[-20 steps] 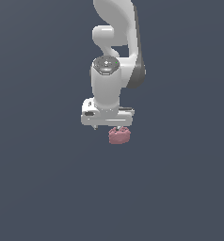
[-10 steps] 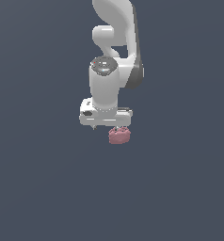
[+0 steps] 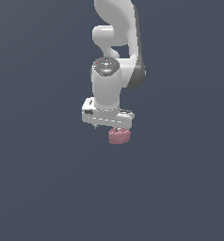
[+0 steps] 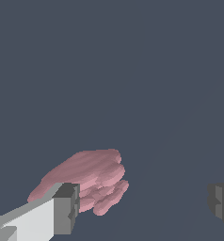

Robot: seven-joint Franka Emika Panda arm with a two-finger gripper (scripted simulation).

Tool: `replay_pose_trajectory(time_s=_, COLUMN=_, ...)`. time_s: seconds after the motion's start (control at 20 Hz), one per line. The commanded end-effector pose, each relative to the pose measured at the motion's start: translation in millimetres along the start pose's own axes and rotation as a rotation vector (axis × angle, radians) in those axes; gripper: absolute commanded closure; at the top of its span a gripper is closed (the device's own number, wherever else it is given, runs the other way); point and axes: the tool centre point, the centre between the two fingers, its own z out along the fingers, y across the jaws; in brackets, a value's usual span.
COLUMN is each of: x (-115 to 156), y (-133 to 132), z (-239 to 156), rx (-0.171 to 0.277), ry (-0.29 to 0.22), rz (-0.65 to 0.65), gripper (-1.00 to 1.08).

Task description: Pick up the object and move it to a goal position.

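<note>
The object [image 3: 119,136] is a small dusty pink lumpy blob with ridged lobes, lying on the dark grey floor just under the white hand in the exterior view. My gripper [image 3: 115,129] hangs low over it, and its fingers are mostly hidden behind the hand there. In the wrist view the gripper [image 4: 142,207] is open, its two grey fingertips [image 4: 66,208] far apart. The object [image 4: 88,178] lies close against one fingertip, partly behind it, with a wide empty gap between it and the other fingertip. I cannot tell whether that finger touches it.
A plain dark grey surface [image 3: 43,188] fills both views. The white arm [image 3: 115,52] rises from the hand toward the top of the exterior view. No other objects or edges show.
The wrist and hand have shifted only slightly over the object. The object has stayed in the same spot.
</note>
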Motion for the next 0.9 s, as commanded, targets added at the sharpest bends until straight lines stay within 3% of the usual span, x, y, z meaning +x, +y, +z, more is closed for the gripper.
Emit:
replay_pose_trajectory(time_s=0.0, x=-1, y=-3, z=1, rx=0.001, ry=0.000, rz=0.052, gripper=-0.92)
replay_pose_trajectory(time_s=0.85, x=-11, y=-23, z=10, rx=0.010, ry=-0.006, rz=0.482, gripper=-0.92)
